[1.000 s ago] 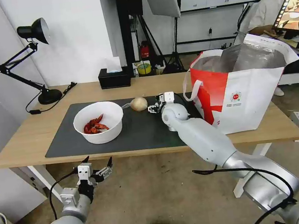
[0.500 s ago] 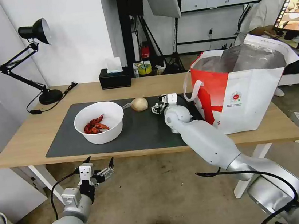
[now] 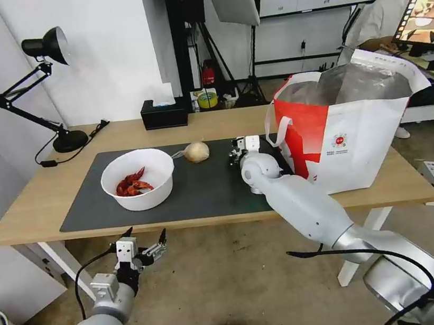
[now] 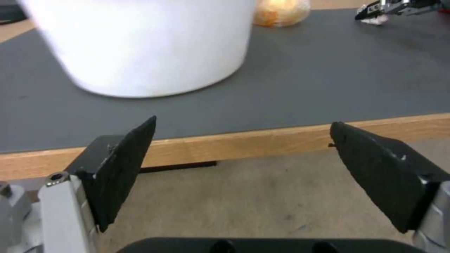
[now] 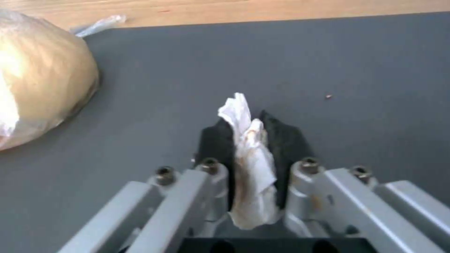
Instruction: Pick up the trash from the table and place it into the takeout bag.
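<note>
Right claw (image 5: 248, 131), frame centre over grey mat, clamped on crumpled tissue (image 5: 247, 165); left claw (image 4: 241, 165) spread wide, lower left below bench (image 3: 40, 199) edge; bowl w/ crayfish shells (image 3: 138, 186) centre-left, tan wrapped lump (image 3: 196, 152) just right of it; takeout bag (image 3: 346, 129) right on bench.

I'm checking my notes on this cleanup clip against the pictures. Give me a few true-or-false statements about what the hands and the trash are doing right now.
1. The right hand pinches the crumpled white tissue. True.
2. The left hand grips the white round bowl. False: it is open, below the table's front edge.
3. The tan bag-wrapped lump lies on the dark grey mat. True.
4. The red-and-white takeout bag lies flat. False: it stands open.
</note>
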